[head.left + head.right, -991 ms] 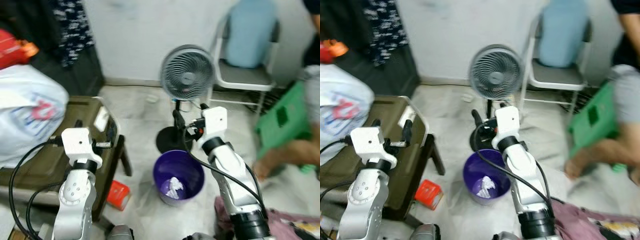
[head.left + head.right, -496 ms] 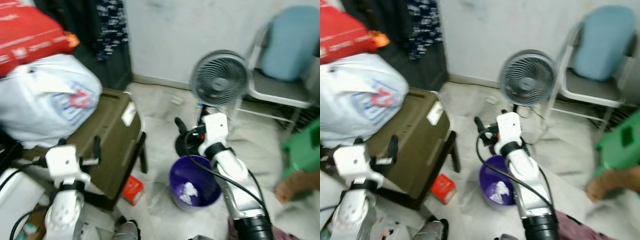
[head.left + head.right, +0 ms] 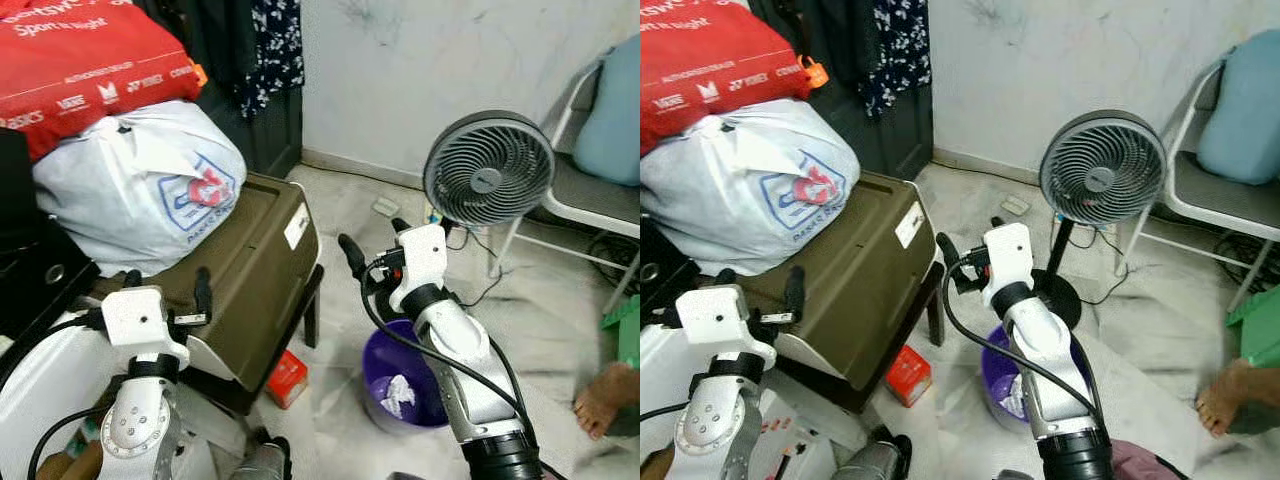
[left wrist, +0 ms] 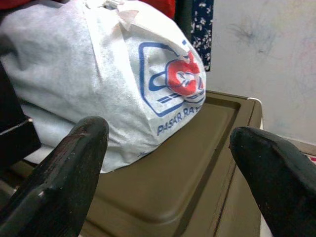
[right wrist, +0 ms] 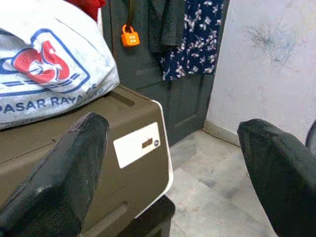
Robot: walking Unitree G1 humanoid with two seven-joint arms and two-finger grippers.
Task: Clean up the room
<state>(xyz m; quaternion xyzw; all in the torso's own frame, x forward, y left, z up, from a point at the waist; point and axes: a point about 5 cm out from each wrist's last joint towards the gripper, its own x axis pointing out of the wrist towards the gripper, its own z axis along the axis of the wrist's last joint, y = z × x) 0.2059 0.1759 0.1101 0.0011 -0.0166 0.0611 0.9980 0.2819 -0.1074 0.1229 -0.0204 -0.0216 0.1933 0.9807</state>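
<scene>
Cluttered floor, purple bin [image 3: 400,385] holding crumpled paper, olive crate [image 3: 240,270] – both end effectors [image 4: 163,173] [image 5: 168,168] spread apart, empty.

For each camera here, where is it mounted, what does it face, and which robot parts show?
Left and right eye views: head, looking down at the purple plastic bin; both silver arms show.
Left wrist view: faces the white printed plastic bag; left hand fingers open.
Right wrist view: faces the olive-brown storage box; right hand fingers open.
Shared: bag and box.
</scene>
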